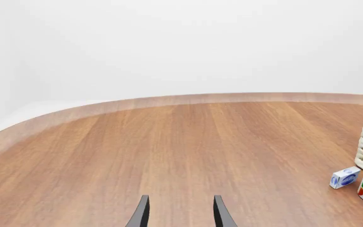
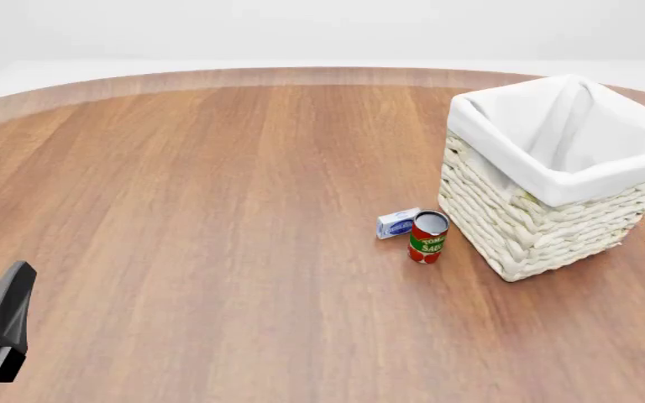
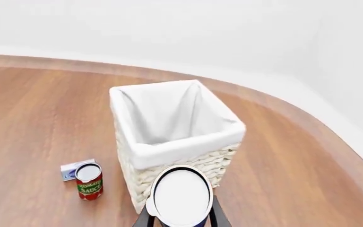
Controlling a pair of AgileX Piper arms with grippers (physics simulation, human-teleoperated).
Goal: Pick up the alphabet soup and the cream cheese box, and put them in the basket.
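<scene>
Jaws of our right gripper (image 3: pixel 180 215) clamp the silver-topped cylindrical alphabet soup can (image 3: pixel 181 196) just beside the woven cream-white basket (image 3: pixel 168 146). Left gripper (image 1: pixel 180 213) jaws stand parted, empty. Beside the basket's other side lies the small white-blue cream cheese box (image 2: pixel 398 222), touching the red tomato sauce can (image 2: pixel 427 237).

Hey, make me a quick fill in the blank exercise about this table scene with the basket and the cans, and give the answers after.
1. The cream cheese box lies on the table beside the red and green tomato sauce ____.
2. The right pincer is shut on the alphabet ____.
3. The basket is lined with ____ cloth.
4. The left pincer is ____, gripping nothing.

Missing words: can; soup; white; open
</scene>
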